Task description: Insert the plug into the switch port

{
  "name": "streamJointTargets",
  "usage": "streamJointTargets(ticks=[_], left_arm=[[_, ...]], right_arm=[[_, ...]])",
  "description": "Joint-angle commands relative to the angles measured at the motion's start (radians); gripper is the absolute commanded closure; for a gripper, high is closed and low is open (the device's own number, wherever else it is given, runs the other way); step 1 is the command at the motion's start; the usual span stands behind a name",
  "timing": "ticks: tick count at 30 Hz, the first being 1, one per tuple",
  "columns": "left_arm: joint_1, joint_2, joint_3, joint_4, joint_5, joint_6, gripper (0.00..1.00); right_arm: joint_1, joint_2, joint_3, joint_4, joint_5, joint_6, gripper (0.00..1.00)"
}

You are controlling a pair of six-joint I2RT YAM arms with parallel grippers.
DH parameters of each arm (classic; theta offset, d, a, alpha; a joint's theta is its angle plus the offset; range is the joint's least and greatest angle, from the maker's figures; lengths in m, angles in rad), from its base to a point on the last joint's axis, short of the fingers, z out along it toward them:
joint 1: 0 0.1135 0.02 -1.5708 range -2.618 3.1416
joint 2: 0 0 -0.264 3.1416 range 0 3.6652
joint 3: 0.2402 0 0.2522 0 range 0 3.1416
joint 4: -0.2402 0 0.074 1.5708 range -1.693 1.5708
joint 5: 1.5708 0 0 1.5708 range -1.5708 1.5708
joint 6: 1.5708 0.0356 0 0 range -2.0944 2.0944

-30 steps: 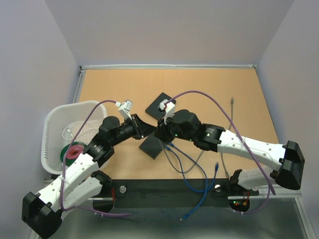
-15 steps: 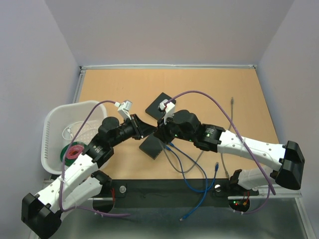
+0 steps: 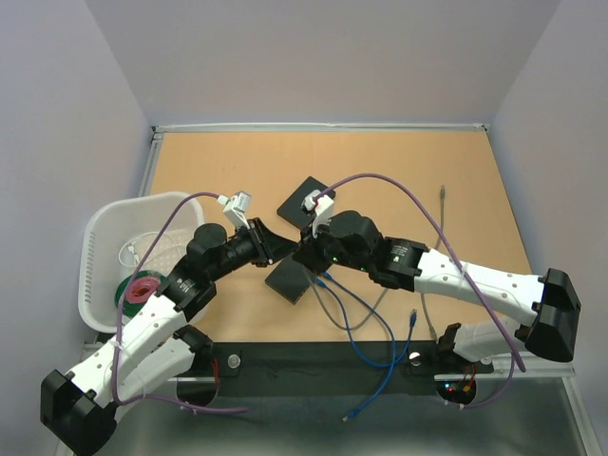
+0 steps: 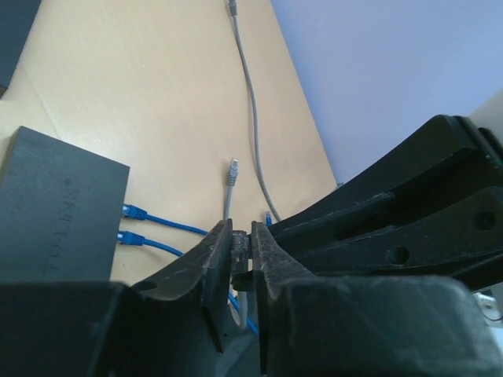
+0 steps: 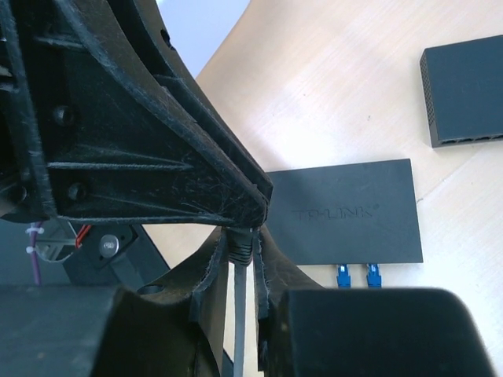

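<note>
The grey plug (image 4: 240, 247) is between the fingers of my left gripper (image 4: 240, 225), which is starting to open. My right gripper (image 5: 240, 232) is shut on the same plug's ribbed boot (image 5: 240, 247), and its grey cable (image 5: 239, 314) hangs down between the fingers. The two grippers meet tip to tip (image 3: 291, 251) high above the black switch (image 3: 290, 280). In the right wrist view the switch (image 5: 346, 212) lies flat with two blue plugs (image 5: 343, 275) in its front ports. The plug is held off the switch, away from the ports.
A second black switch (image 3: 306, 198) lies farther back. Blue cables (image 3: 375, 332) and a grey cable (image 3: 328, 302) trail toward the near edge. A loose grey cable (image 3: 443, 204) lies at the right. A white basket (image 3: 100, 247) stands at the left.
Both arms hold almost still over the switch. The left wrist has stayed in place.
</note>
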Motion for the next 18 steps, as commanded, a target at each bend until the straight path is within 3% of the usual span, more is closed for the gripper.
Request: streamJointTargets(ticks=[1, 9, 18], left_arm=[[-0.006, -0.024, 0.056, 0.043, -0.004, 0.014, 0.68], [-0.007, -0.015, 0.084, -0.062, -0.081, 0.08, 0.35], [-0.007, -0.001, 0.056, -0.079, -0.158, 0.119, 0.24]], right_arm=[[0.012, -0.022, -0.022, 0.007, 0.014, -0.001, 1.0], [0.012, -0.098, -0.143, 0.004, 0.012, 0.046, 0.99], [0.012, -0.164, -0.283, 0.0, -0.023, 0.127, 1.0]])
